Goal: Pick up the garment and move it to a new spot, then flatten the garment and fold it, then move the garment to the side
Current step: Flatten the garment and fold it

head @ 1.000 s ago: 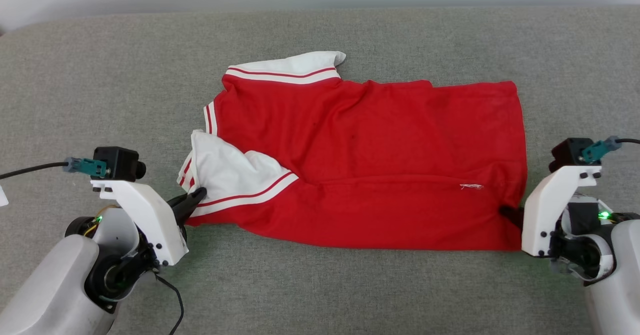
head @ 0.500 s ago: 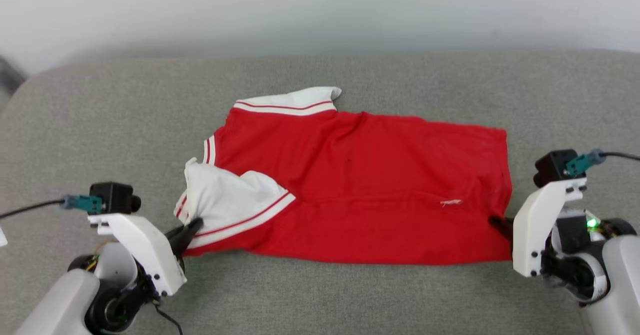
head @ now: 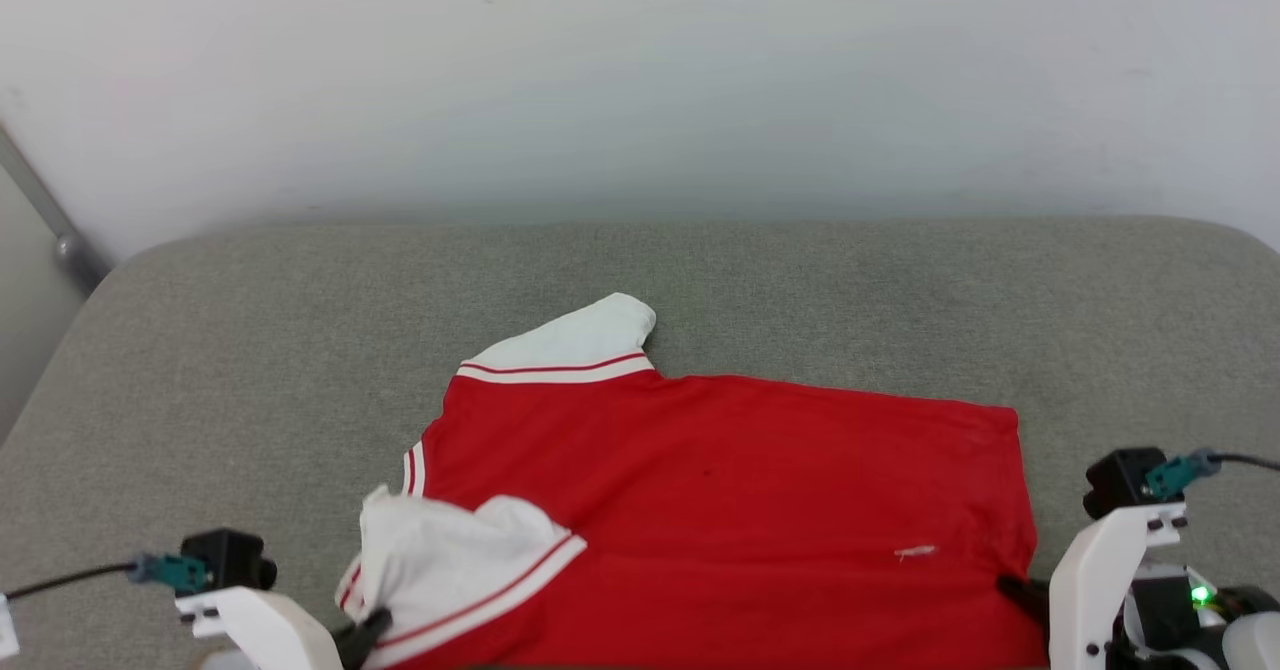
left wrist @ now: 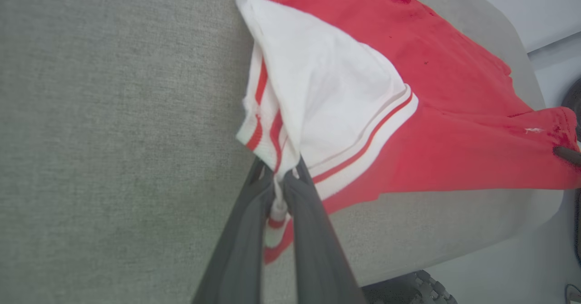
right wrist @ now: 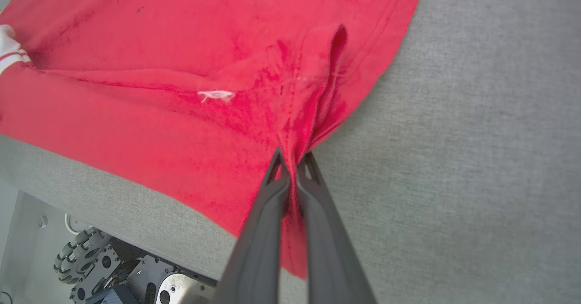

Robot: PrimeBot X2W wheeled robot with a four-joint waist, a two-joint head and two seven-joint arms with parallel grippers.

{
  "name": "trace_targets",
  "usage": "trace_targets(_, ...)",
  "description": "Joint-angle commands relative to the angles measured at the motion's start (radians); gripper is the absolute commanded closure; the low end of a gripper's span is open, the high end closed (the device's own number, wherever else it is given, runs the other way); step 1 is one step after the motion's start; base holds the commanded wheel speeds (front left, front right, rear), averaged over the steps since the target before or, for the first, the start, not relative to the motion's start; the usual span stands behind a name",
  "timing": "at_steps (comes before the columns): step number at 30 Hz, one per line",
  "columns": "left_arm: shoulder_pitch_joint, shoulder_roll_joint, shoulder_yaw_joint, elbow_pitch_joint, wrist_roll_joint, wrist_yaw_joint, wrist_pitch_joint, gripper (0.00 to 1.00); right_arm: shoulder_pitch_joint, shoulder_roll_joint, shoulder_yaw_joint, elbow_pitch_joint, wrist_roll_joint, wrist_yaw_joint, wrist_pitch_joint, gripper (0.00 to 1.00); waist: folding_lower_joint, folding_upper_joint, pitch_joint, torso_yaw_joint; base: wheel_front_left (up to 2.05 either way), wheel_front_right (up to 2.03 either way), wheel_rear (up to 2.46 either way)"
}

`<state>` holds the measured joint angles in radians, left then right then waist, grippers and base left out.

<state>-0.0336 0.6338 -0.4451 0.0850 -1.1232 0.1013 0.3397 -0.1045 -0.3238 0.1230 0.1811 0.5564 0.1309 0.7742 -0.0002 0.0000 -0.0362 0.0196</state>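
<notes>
The garment [head: 740, 510], a red jersey with white striped-trim sleeves, lies roughly spread out on the grey cushioned surface [head: 250, 350], its near edge at the view's bottom. My left gripper [head: 372, 626] is shut on the white sleeve's striped cuff; in the left wrist view the left gripper [left wrist: 282, 182] pinches the bunched cuff of the garment [left wrist: 454, 127]. My right gripper [head: 1010, 586] is shut on the red hem corner; in the right wrist view the right gripper [right wrist: 294, 159] clamps a gathered fold of the garment [right wrist: 181, 68], lifted slightly off the surface. A small white logo [right wrist: 216, 95] sits near the hem.
A pale wall [head: 640, 80] rises behind the cushion's far edge. The cushion's front edge [right wrist: 113, 181] lies just below the garment, with the robot's wheeled base [right wrist: 86, 258] under it. Bare grey fabric [right wrist: 476, 136] stretches right of the hem.
The head camera has tilted up, so the scene sits lower in view. My right gripper has closed on the hem corner. Both grippers hold the garment's near edge, which looks tauter.
</notes>
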Motion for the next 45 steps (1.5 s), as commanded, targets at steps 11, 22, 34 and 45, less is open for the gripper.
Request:
trace_targets(11, -0.003, -0.066, -0.008, 0.096, -0.004, -0.014, -0.058, 0.00, 0.039, -0.001, 0.037, 0.060, -0.019, 0.000, -0.267, 0.00, 0.0002, 0.0000, 0.025, -0.024, 0.00, 0.00, 0.00)
trace_targets(22, -0.156, -0.050, 0.038, 0.108, 0.090, -0.015, -0.178, 0.00, -0.040, 0.056, -0.025, 0.032, -0.169, 0.000, -0.587, 0.00, 0.0002, 0.0000, 0.090, -0.095, 0.00, 0.00, 0.00)
trace_targets(34, -0.553, -0.027, 0.076, 0.188, 0.172, -0.043, -0.183, 0.00, -0.162, 0.181, -0.035, -0.112, -0.251, 0.000, -0.726, 0.00, 0.0002, 0.0000, 0.349, -0.189, 0.00, 0.00, 0.00)
trace_targets(45, -0.812, 0.061, -0.004, 0.332, 0.094, -0.183, 0.199, 0.00, -0.190, 0.232, -0.041, -0.132, -0.255, 0.000, -0.749, 0.00, 0.0002, 0.0000, 0.482, -0.272, 0.00, 0.00, 0.00)
